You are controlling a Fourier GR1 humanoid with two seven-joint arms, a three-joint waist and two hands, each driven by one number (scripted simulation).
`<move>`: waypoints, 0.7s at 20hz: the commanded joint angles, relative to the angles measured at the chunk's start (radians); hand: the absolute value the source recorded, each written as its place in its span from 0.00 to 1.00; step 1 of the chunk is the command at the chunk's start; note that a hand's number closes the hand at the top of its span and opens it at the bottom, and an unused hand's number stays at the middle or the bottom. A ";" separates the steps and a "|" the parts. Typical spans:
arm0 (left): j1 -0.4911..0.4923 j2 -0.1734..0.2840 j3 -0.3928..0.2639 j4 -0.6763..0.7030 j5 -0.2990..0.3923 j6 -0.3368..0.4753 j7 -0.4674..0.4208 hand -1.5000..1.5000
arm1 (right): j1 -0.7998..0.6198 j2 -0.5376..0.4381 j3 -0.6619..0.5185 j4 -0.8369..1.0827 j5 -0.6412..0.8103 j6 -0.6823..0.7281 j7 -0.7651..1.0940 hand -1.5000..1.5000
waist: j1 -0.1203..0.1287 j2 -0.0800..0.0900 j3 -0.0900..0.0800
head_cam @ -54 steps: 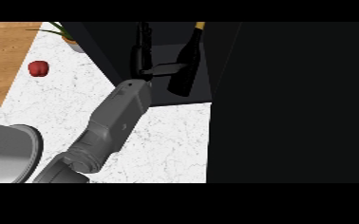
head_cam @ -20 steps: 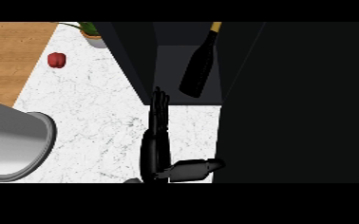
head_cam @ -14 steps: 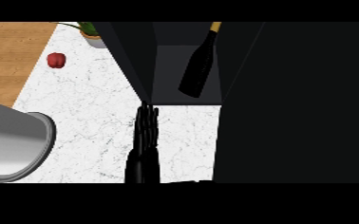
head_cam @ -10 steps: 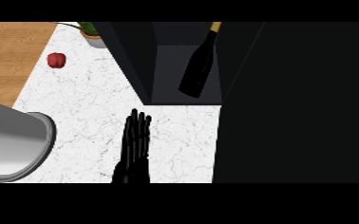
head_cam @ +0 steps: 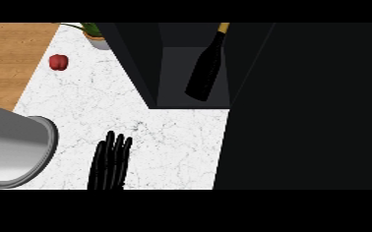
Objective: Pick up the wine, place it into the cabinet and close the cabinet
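One wine bottle [head_cam: 208, 71] inside open cabinet [head_cam: 145, 69]; one robot hand [head_cam: 109, 162], fingers straight, over counter [head_cam: 94, 103].

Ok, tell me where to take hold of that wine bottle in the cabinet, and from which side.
Grip the wine bottle round its wide lower body, coming in from the counter side through the cabinet opening. The base sits nearest that opening, while the narrow neck and gold cap point toward the back, harder to reach. The open hand over the marble counter looks closest.
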 commanded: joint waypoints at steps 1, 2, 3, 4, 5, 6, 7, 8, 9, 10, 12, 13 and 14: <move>0.056 0.116 0.038 -0.111 0.008 -0.055 0.022 0.00 | 0.008 -0.003 0.014 -0.116 -0.119 -0.003 0.075 1.00 | 0.001 0.000 0.000; 0.106 0.123 0.084 -0.082 0.048 -0.106 -0.037 0.00 | 0.059 0.008 0.031 -0.074 -0.121 0.039 0.010 1.00 | 0.002 0.000 0.000; 0.106 0.087 0.073 -0.022 0.039 -0.115 -0.070 0.00 | 0.047 0.039 0.091 -0.073 -0.118 0.002 0.066 1.00 | 0.002 0.001 -0.001; 0.076 0.134 0.139 -0.070 0.085 -0.142 -0.018 0.00 | 0.115 0.053 0.115 -0.063 -0.120 0.028 0.026 1.00 | -0.003 0.001 0.000; 0.096 0.105 0.115 -0.054 0.059 -0.112 -0.042 0.00 | 0.078 0.033 0.095 -0.155 -0.204 -0.019 0.159 1.00 | -0.005 -0.001 -0.001; 0.151 0.166 0.120 -0.138 0.065 -0.118 -0.041 0.00 | 0.123 0.071 0.176 -0.113 -0.145 -0.013 0.125 1.00 | 0.005 -0.004 -0.001; 0.137 0.121 0.124 -0.091 0.065 -0.115 -0.054 0.00 | 0.155 0.080 0.177 -0.083 -0.161 0.000 0.094 1.00 | -0.001 -0.001 0.000; 0.152 0.188 0.200 -0.125 0.111 -0.162 -0.042 0.00 | 0.151 0.073 0.195 -0.123 -0.155 -0.004 0.124 1.00 | 0.000 -0.001 -0.001; 0.163 0.206 0.183 -0.190 0.083 -0.130 -0.020 0.00 | 0.186 0.049 0.171 -0.157 -0.178 0.011 0.132 1.00 | -0.003 -0.002 0.000; 0.199 0.210 0.233 -0.121 0.127 -0.206 -0.081 0.00 | 0.166 0.082 0.219 -0.115 -0.153 -0.011 0.136 1.00 | 0.004 -0.001 -0.001; 0.188 0.221 0.284 -0.176 0.151 -0.184 -0.042 0.00 | 0.173 0.092 0.309 -0.143 -0.129 -0.019 0.183 1.00 | 0.002 -0.002 -0.001; 0.237 0.240 0.312 -0.174 0.165 -0.217 -0.084 0.00 | 0.203 0.074 0.300 -0.197 -0.151 -0.002 0.175 1.00 | 0.003 -0.005 -0.001; 0.264 0.263 0.297 -0.215 0.169 -0.221 -0.058 0.00 | 0.151 0.081 0.352 -0.165 -0.116 0.003 0.185 1.00 | 0.010 -0.005 -0.001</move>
